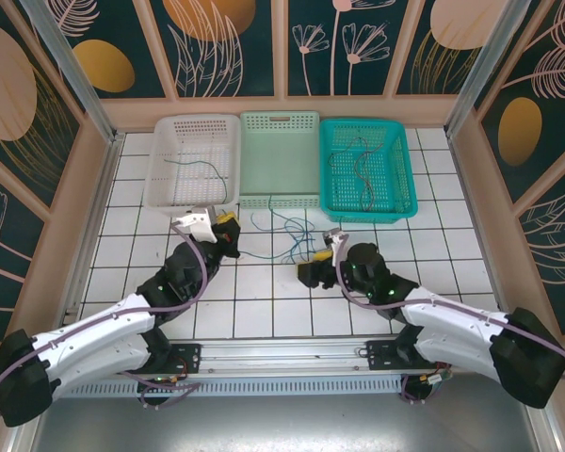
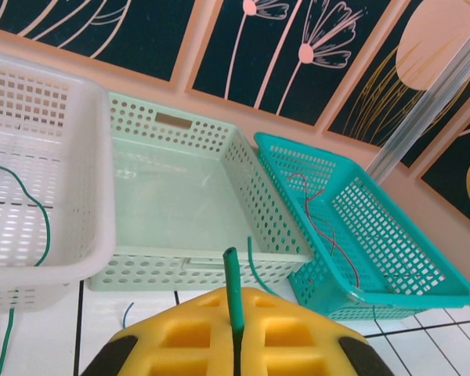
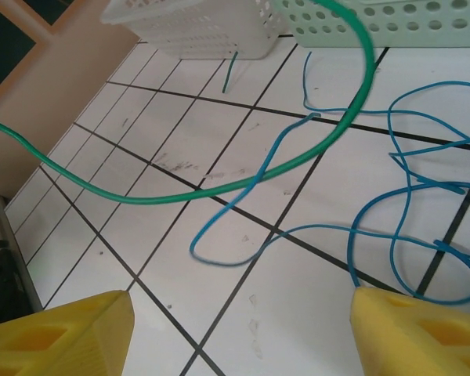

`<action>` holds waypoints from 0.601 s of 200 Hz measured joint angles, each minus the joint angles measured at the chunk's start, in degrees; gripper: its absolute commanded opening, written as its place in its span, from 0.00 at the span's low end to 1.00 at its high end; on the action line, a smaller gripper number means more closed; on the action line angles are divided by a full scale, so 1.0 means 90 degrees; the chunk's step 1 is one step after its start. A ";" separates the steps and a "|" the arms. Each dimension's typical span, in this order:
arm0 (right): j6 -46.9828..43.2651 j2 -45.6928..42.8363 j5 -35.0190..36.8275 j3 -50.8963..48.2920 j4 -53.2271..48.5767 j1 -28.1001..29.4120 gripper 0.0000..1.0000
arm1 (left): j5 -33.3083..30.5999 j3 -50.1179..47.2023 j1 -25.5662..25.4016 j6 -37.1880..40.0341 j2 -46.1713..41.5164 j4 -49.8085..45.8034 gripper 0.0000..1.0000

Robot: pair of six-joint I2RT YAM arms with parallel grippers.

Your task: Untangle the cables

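My left gripper (image 1: 228, 231) sits just in front of the white basket, its yellow jaws shut on a green cable (image 2: 233, 276) whose cut end sticks up between them. From there the green cable (image 3: 219, 186) arcs over the tiles and crosses a loose tangle of blue cable (image 3: 411, 184). In the top view the blue cable (image 1: 284, 229) lies on the tiles between the two grippers. My right gripper (image 3: 243, 333) hangs open low over the floor, a blue loop just ahead of it and nothing between its fingers (image 3: 63, 337).
Three baskets stand in a row at the back. The white basket (image 1: 160, 160) holds a thin green wire (image 2: 41, 231). The mint basket (image 1: 280, 121) has a bare floor. The teal basket (image 1: 405, 179) holds red and dark wires (image 2: 329, 227). Wooden walls close both sides.
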 measured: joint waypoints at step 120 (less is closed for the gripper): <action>-0.0041 0.1484 0.0058 0.0612 0.1027 0.0078 0.72 | 0.0015 0.0007 0.0000 0.0002 0.0068 0.0284 0.00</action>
